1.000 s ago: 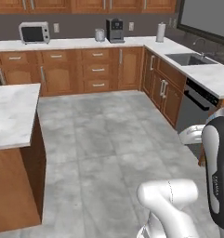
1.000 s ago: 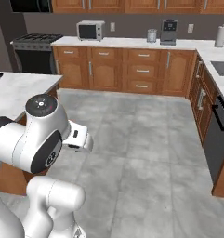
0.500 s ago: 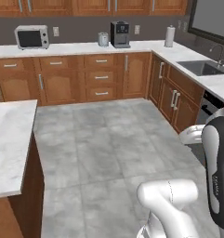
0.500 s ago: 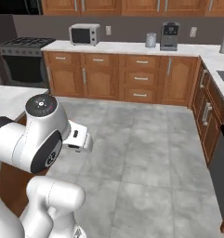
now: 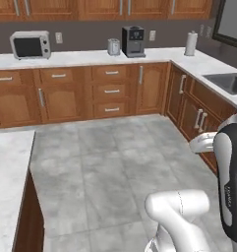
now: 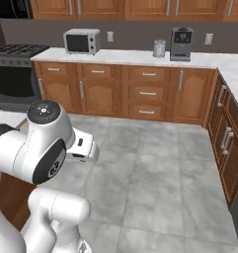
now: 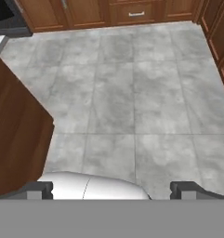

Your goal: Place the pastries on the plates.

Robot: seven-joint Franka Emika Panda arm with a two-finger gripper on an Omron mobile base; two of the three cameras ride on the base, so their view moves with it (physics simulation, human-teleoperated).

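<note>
gripper (image 7: pixel 111 190) jaws spread wide, holding nothing, pointing down at grey tile floor (image 7: pixel 132 93); i see microwave (image 5: pixel 30 45) and coffee machine (image 5: pixel 133 41) on far counter (image 5: pixel 90 57).

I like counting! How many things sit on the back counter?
4: a microwave at the left, a grey canister and a dark coffee machine side by side in the middle, a paper towel roll near the right corner. Others may lie out of frame.
</note>
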